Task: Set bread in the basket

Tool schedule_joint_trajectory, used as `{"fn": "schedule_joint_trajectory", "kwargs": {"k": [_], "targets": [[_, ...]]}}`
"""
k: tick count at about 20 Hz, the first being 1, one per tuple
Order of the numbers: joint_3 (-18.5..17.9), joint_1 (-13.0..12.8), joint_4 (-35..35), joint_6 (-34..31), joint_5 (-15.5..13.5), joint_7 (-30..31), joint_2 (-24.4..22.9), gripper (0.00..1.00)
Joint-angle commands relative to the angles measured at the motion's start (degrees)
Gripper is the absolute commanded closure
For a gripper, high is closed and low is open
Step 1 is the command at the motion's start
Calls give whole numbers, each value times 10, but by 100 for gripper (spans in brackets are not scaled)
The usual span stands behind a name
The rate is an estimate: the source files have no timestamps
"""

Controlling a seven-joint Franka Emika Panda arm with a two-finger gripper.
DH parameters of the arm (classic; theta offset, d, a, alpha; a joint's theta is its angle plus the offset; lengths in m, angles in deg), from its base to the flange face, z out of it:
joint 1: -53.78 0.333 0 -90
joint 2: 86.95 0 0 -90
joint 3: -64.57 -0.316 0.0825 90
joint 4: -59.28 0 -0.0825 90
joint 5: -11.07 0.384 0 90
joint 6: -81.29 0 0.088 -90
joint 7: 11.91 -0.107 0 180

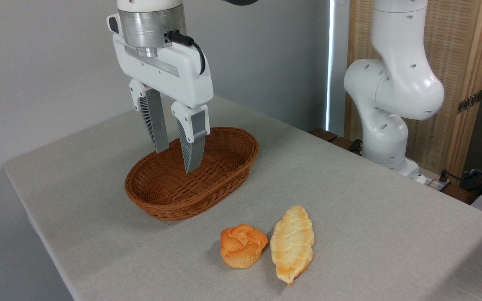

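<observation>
Down at the front of the bench (370, 217) sits the bread (243, 245), the small orange bun with the rose-fold top, upright on its pale ridged base and untouched. Just beside it on the right, almost touching, lies a longer pale braided loaf (292, 244), and that's the one to avoid. Farther back and to the left is the basket (224, 177), oval brown wicker, shallow and bare inside. Above the basket hangs the gripper (176, 156), jaws apart with nothing between them, tips pointing down over the basket's hollow, well apart from the bun. So the reach and pick are not yet done, by my reading. To do it well, the arm wants to come forward over the bun, line the jaws up so neither finger lands in the narrow gap by the loaf, drop low enough to catch the ridged base, and squeeze gently, as that soft-looking top could squash or slip.
</observation>
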Motion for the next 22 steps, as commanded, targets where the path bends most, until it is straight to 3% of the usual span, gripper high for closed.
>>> {"fn": "schedule_joint_trajectory", "kwargs": {"k": [1,22], "targets": [[3,2,0,-3,-8,0,-4,0],[3,1,0,-12,-8,-2,-5,0]]}}
